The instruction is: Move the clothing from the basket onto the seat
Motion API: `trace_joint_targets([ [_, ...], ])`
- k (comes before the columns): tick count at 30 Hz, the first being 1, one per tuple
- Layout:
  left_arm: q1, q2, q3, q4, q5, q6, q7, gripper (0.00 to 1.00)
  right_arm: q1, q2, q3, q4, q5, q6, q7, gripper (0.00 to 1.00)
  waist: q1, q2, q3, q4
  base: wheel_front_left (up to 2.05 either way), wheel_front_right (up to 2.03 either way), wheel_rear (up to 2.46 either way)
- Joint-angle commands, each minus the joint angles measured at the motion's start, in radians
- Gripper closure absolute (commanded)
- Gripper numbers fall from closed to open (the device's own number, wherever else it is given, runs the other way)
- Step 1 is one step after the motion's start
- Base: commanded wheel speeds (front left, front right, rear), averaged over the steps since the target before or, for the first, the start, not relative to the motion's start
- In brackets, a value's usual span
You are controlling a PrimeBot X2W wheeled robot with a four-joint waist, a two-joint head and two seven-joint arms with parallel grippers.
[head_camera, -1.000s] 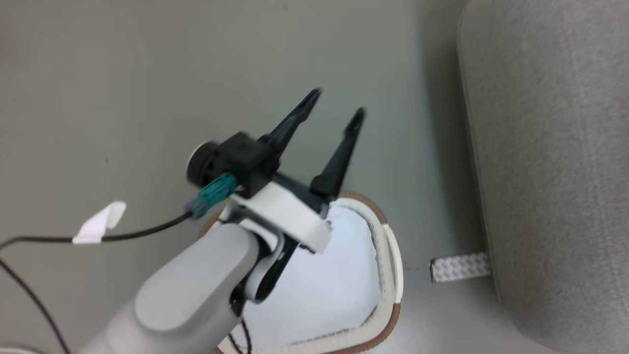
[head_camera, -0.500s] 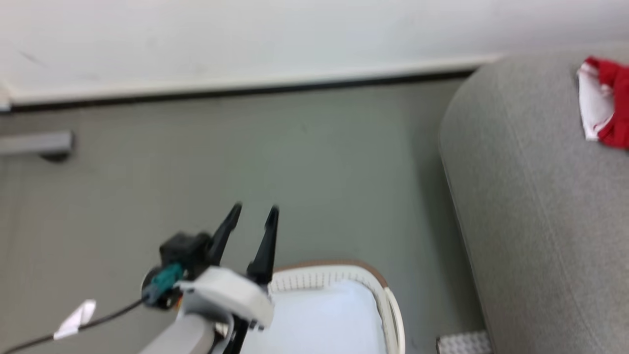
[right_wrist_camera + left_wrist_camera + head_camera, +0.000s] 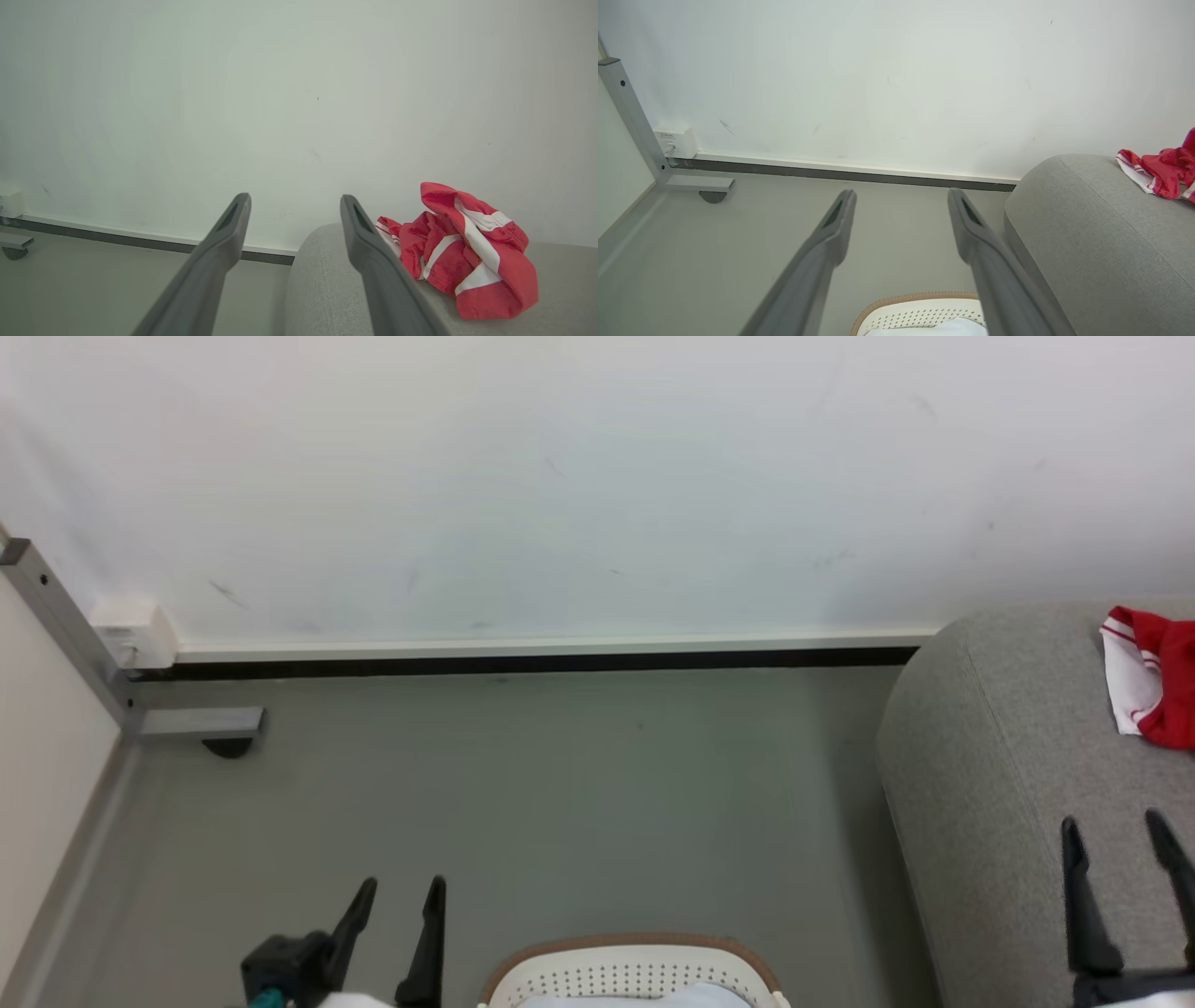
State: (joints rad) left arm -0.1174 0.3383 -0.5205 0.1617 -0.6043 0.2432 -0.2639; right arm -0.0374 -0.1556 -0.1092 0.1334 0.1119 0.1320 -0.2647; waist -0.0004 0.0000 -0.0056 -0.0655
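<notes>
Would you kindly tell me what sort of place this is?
Likely an indoor mock-up of a living room: a grey sofa, a laundry basket beside it, a bare floor and a plain white wall.

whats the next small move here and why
Probably just park both arms: the clothing already lies on the seat, the left end effector and right end effector stand open and empty, and the basket holds pale cloth.
</notes>
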Motion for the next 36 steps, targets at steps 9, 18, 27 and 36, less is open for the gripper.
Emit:
trace_joint_targets([
  [9, 0.107, -0.069, 0.143, 0.055, 0.123, -0.09, -0.001, 0.0, 0.126, 0.076, 0.006, 0.024, -0.051, -0.003, 0.001, 0.0, 0.0004, 0.0, -0.054, 0.025, 0.0, 0.0, 0.0],
  [18, 0.118, -0.133, 0.245, 0.06, 0.216, -0.18, -0.001, 0.0, 0.12, 0.103, 0.038, 0.051, -0.06, -0.003, 0.001, 0.0, 0.0004, 0.0, -0.064, 0.025, 0.0, 0.0, 0.0],
  [27, 0.118, -0.179, 0.312, 0.074, 0.281, -0.242, -0.001, 0.0, 0.097, 0.104, 0.05, 0.059, -0.033, -0.003, 0.001, 0.0, 0.0004, 0.0, -0.068, 0.018, 0.0, 0.0, 0.0],
  [36, 0.118, -0.207, 0.349, 0.084, 0.324, -0.28, -0.001, 0.0, 0.084, 0.104, 0.045, 0.068, -0.031, -0.002, 0.001, 0.0, 0.0004, 0.0, -0.069, 0.008, 0.0, 0.0, 0.0],
])
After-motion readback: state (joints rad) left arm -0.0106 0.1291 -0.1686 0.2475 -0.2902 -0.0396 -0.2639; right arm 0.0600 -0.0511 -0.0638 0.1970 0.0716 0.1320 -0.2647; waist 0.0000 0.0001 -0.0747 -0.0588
